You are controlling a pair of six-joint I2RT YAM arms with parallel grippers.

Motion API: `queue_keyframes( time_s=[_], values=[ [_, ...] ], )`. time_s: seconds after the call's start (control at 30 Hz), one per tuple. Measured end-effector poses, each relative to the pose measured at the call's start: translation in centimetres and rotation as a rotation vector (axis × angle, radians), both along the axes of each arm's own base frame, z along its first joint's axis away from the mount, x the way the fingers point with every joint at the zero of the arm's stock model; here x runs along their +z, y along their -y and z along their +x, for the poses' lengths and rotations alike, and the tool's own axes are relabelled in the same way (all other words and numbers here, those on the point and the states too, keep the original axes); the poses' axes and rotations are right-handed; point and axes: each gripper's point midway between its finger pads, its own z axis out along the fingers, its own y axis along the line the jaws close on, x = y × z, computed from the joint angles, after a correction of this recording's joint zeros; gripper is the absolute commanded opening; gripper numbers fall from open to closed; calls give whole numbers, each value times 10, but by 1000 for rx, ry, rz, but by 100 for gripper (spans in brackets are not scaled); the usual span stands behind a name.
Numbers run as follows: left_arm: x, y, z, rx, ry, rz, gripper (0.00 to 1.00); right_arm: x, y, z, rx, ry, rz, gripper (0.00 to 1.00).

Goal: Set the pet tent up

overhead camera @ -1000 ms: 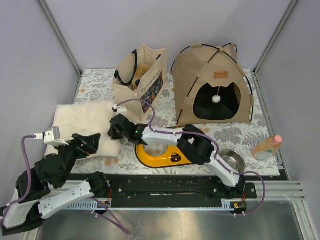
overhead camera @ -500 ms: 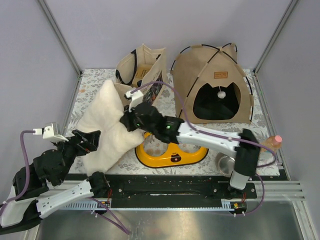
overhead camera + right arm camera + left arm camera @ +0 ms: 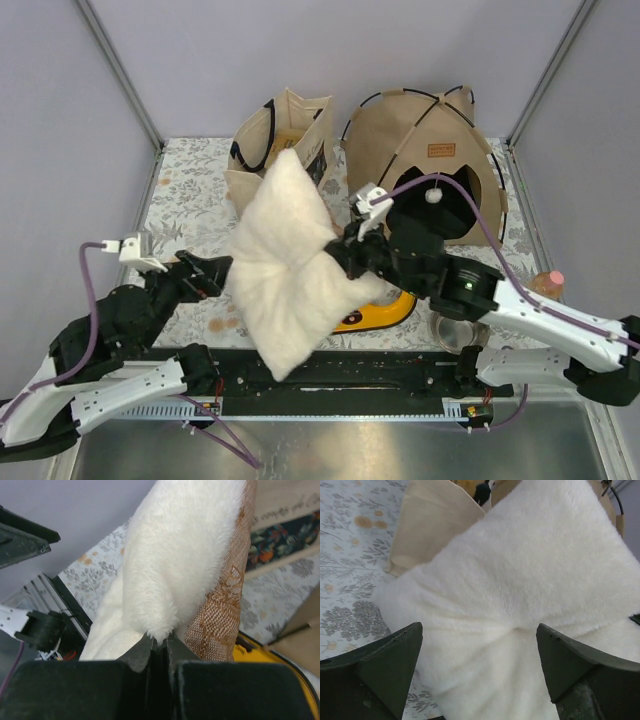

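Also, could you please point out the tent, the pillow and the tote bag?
tent (image 3: 412, 138), top view, canvas above the doorway.
pillow (image 3: 285, 265), top view, fluffy middle.
tote bag (image 3: 243, 180), top view, left side wall.

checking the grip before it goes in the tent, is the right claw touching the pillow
Touching. The right wrist view shows the right claw with its jaws shut on the edge of the pillow, the fluff pinched between them.

From above, the pillow (image 3: 288, 265) covers most of the yellow dish (image 3: 385, 315) and the foot of the tote bag (image 3: 290, 115), my right arm (image 3: 520, 315) hides part of the steel bowl (image 3: 450, 332), and the label (image 3: 441, 148) on the tent (image 3: 400, 140) is too small to read.
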Motion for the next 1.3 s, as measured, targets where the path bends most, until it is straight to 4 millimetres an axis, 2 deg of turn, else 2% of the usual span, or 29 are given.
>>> queue_keyframes(
  time_s=[0.1,0.17,0.23,0.33,0.43,0.53,0.67,0.87,0.9,0.93,0.97,1.03,1.07,1.1,1.13,1.2,1.27,1.3],
  values=[
    [-12,25,5,-49,-33,11,99,-16,39,-11,-40,-31,-33,0],
    [-26,46,7,-90,-68,18,99,-37,70,-19,-88,-64,-56,0],
    [-45,65,10,-124,-112,24,99,-54,88,-20,-133,-88,-74,0],
    [-84,89,10,-160,-206,37,99,-103,119,-17,-261,-150,-139,0],
    [-125,101,4,-170,-324,42,99,-153,148,-13,-416,-220,-219,0],
    [-155,106,-5,-172,-414,13,99,-187,165,-13,-524,-280,-266,0],
    [-186,113,-14,-192,-474,-42,99,-204,174,-13,-600,-324,-254,0],
    [-203,134,-9,-219,-457,-138,99,-207,174,-13,-618,-343,-234,0],
    [-206,136,-7,-219,-460,-136,95,-206,173,-14,-613,-343,-234,0],
    [-209,139,-6,-219,-464,-130,85,-206,172,-14,-606,-342,-232,6],
    [-209,144,-4,-221,-463,-129,76,-205,171,-15,-591,-341,-229,20],
    [-211,149,-1,-224,-460,-116,52,-201,166,-18,-556,-345,-211,31],
    [-212,150,1,-225,-459,-99,36,-198,165,-19,-540,-346,-197,39],
    [-210,152,2,-226,-455,-84,22,-195,164,-20,-525,-347,-184,53],
    [-206,153,4,-223,-451,-83,13,-192,163,-22,-513,-350,-171,68],
    [-193,154,9,-219,-428,-63,2,-189,165,-22,-506,-355,-152,89],
    [-181,153,12,-207,-411,-53,1,-187,168,-20,-519,-358,-135,99],
    [-177,152,14,-202,-404,-46,1,-186,170,-19,-525,-358,-132,99]
  ],
)
